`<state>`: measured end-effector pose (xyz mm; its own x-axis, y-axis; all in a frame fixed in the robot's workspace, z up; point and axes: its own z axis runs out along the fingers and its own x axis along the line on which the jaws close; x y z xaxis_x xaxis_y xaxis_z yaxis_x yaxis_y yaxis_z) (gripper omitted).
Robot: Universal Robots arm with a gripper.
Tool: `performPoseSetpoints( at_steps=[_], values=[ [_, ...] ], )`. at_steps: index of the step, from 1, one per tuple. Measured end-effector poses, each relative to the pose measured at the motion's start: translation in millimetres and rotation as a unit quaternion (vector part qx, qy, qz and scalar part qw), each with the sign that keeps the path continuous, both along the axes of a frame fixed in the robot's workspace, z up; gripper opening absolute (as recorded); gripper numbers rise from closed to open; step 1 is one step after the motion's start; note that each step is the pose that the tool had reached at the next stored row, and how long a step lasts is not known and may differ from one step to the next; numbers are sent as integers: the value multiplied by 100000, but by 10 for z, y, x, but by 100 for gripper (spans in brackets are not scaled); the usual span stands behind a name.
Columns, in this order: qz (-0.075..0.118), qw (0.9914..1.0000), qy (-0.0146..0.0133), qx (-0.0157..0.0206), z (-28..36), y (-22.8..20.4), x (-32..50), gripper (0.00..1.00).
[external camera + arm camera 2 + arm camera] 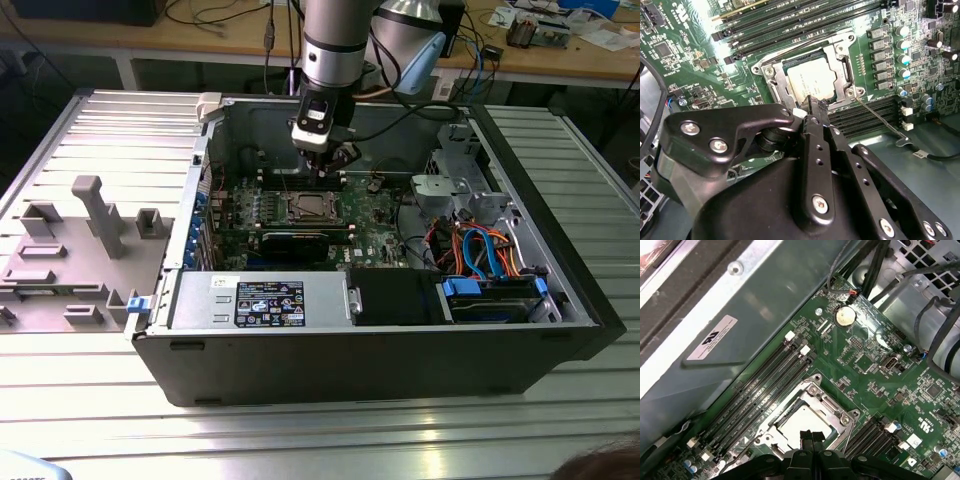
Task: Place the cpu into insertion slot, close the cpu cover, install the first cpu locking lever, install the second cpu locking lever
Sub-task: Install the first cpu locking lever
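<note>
Hovering end effector (814, 102) just above cpu (810, 77), tips pinched together, empty afaict. It sits in insertion slot (776, 92), cpu cover (841, 75) looks down over it. Risk imo: locking lever (880, 119) lies loose; my tips could slip off it & gouge motherboard (680, 40).

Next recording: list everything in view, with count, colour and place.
table: 1, silvery, under everything
case: 1, dark grey, open, on the table
tray: 1, grey, exterior view's left of the case
power supply: 1, silver, inside the case
cables: several, blue and orange, inside the case
motherboard: 1, green, inside the case
memory slots: several, black, beside the cover
cpu: 1, silvery-tan, mid-motherboard
cover: 1, silvery, framing the cpu
lever: 1, thin wire, angling out from the cover
arm: 1, silver-grey, above the case
gripper: 1, black, shut, by the cover's edge
</note>
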<state>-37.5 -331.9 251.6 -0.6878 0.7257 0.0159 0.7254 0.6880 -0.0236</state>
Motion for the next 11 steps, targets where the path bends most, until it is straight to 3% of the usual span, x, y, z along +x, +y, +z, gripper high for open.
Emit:
performPoseSetpoints(
  at_steps=[11],
  values=[
    [2519, 99968, -1, 145, 0, 0, 1, 11]
  ],
)
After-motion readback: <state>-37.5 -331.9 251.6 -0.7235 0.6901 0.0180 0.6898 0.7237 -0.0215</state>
